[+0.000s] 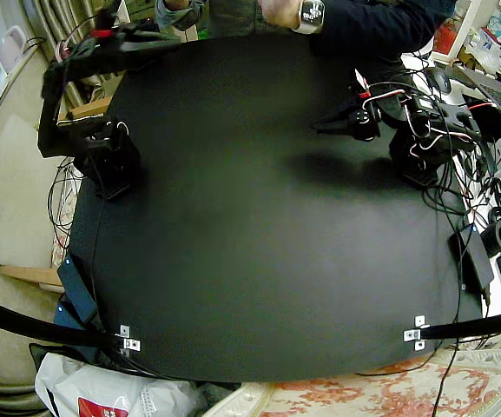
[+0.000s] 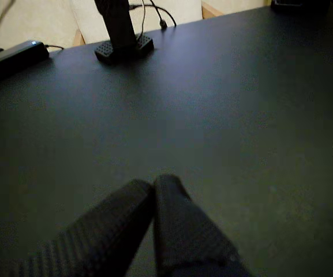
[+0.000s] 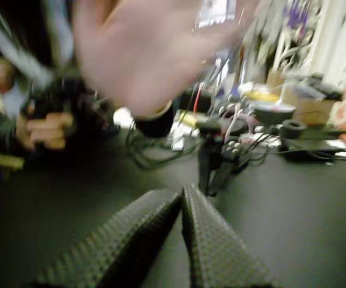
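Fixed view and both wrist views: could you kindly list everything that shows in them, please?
flat matte tabletop: one, black, under both arms
small metal brackets: two clusters, silver, at the table's near corners
crumpled plastic bag: one, white with red, below the near edge on the right arm's side
flower-patterned cloth: one, pink and cream, along the near edge
tangle of cables and adapters: several, mostly black, beside the left arm
silver-cased wristwatch: one, dark face, on a person's wrist at the far edge
person's hand: one, blurred, raised before the right arm
left arm's end effector: one, black, shut, empty, over bare tabletop
right arm's end effector: one, black, shut, empty, facing the hand
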Tool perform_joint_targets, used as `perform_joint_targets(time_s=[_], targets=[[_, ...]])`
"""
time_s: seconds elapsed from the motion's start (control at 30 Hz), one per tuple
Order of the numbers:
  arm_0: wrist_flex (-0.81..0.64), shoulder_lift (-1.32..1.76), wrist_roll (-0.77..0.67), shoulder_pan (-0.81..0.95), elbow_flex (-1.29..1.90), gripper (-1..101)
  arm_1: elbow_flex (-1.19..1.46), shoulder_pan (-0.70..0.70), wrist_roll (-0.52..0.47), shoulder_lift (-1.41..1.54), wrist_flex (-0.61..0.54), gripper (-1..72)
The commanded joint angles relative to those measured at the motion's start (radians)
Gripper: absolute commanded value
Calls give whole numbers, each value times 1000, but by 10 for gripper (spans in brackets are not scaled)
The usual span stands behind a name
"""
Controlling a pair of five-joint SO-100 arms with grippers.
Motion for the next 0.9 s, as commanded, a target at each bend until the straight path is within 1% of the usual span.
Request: perform_joint_targets(time_s=[0.0,0.03,0.07,0.1,0.13,0.17,0.2,0.23,0.27,0.3,0.33,0.4,0.43,0.47,0.5,0.53,0.57,0.6,0.63,0.67,0.7,0.73,0.77,0.8,0.87], targets=[[21,18,-14,9,14,0,-78,-57,-110,89,-160,126],[25,18,-17,6,14,0,-69,-61,-121,101,-160,135],[25,18,-18,6,14,0,12,-46,-106,132,-137,158],[28,18,-25,6,14,0,110,8,-38,173,-163,121],[29,18,-29,6,14,0,249,106,101,256,-181,-2],[29,18,-29,5,14,0,270,143,130,285,-183,-3],[29,18,-31,5,14,0,255,167,143,295,-183,15],[29,18,-35,3,14,0,146,210,181,247,-209,73],[31,18,-40,3,14,0,29,212,170,207,-265,71],[35,18,-43,3,14,0,-67,106,69,184,-310,41],[35,18,-43,3,14,0,-74,69,46,176,-308,0],[37,18,-46,3,14,0,72,196,227,167,-173,-2],[37,18,-48,3,14,0,144,216,307,161,-132,-2],[40,18,-48,5,14,0,118,235,351,130,-69,-3],[44,18,-48,5,14,0,11,209,333,86,-34,-3],[48,18,-48,2,14,0,-149,78,204,60,-86,-3],[51,18,-48,-2,14,0,-273,-78,49,58,-133,-3],[51,18,-48,-3,14,0,-273,-123,20,95,-167,-3],[51,18,-48,-2,14,0,-209,-87,83,121,-169,-3],[51,18,-48,0,14,0,-149,-21,169,123,-149,-3],[51,18,-49,3,14,0,-2,31,313,135,-123,-3],[51,18,-49,9,14,0,100,41,397,144,-126,-3],[51,18,-49,11,14,0,92,71,434,135,-97,-3],[49,18,-49,11,14,0,-11,66,362,143,-118,-3],[49,18,-49,11,14,0,-110,-15,218,166,-189,-3]])
